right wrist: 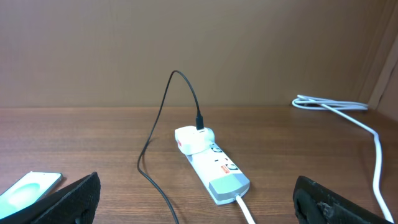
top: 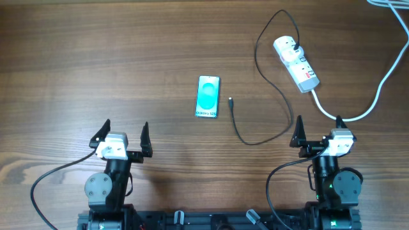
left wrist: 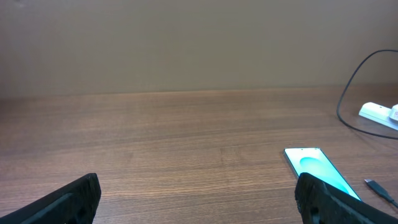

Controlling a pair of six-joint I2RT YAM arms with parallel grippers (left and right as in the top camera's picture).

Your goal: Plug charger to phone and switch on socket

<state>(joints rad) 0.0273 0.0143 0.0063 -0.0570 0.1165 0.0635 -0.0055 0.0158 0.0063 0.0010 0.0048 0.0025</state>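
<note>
The phone (top: 208, 96) lies flat in the middle of the table, its cyan screen up; the left wrist view shows it (left wrist: 317, 167) ahead to the right. The charger, a thin black cable (top: 257, 48), runs from a white plug on the socket (top: 296, 62) and loops round to its connector (top: 231, 101), which lies just right of the phone, apart from it. My left gripper (top: 125, 128) stands open, near left of the phone. My right gripper (top: 319, 124) is open too, below the socket (right wrist: 211, 165). Neither holds anything.
A thick white cord (top: 388, 78) leaves the socket's near end and curves past my right gripper to the back right corner. In the right wrist view the black cable (right wrist: 138, 156) crosses the table left of the socket.
</note>
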